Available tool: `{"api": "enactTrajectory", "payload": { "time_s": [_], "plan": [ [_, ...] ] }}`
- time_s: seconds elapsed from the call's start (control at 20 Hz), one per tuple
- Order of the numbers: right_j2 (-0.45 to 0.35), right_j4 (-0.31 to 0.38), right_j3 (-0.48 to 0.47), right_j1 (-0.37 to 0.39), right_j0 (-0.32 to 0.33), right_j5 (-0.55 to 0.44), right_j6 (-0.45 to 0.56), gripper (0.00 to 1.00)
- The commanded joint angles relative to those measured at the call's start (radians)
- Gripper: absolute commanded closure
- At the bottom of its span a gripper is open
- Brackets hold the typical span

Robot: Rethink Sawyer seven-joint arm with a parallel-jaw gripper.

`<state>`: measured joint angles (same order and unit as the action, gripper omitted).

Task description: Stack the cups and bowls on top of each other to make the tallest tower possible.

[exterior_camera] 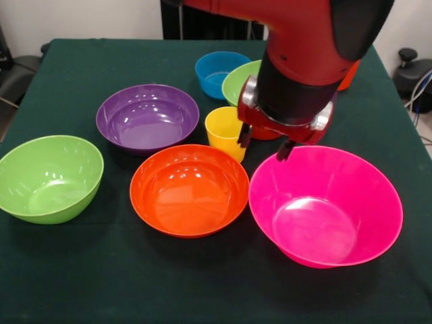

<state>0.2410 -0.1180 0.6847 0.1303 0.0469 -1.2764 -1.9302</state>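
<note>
The red and black arm [304,47] comes down from the top right, its pincer [264,143] hanging open above the far rim of the huge glossy pink plastic bowl [325,206] on the dark green surface [202,283], beside the yellow plastic cup [225,131].

1. The gripper [264,143] hangs low in a tight pocket: yellow cup [225,130] just beside it, pink bowl [325,206] rim right below.
2. Large orange bowl [189,190] touches the pink one, no gap there.
3. Open cloth [202,283] runs along the near table edge.
4. Purple bowl [147,116] and green bowl [48,177] sit apart, leaving a lane.
</note>
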Motion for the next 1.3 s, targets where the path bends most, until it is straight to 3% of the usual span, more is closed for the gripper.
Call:
{"api": "enactTrajectory", "payload": {
  "time_s": [0.05,0.5,0.7,0.95,1.3],
  "plan": [
    [-0.107,0.071,-0.12,-0.096,0.037,-0.089,0.202,0.0],
    [-0.077,0.037,-0.44,-0.286,0.064,-0.189,0.198,0.0],
    [-0.045,0.008,-0.53,-0.343,0.07,-0.21,0.184,0.0],
    [0.001,-0.033,-0.579,-0.38,0.076,-0.219,0.173,0.0],
    [0.035,-0.073,-0.556,-0.383,0.093,-0.211,0.199,0.0]
  ]
}}
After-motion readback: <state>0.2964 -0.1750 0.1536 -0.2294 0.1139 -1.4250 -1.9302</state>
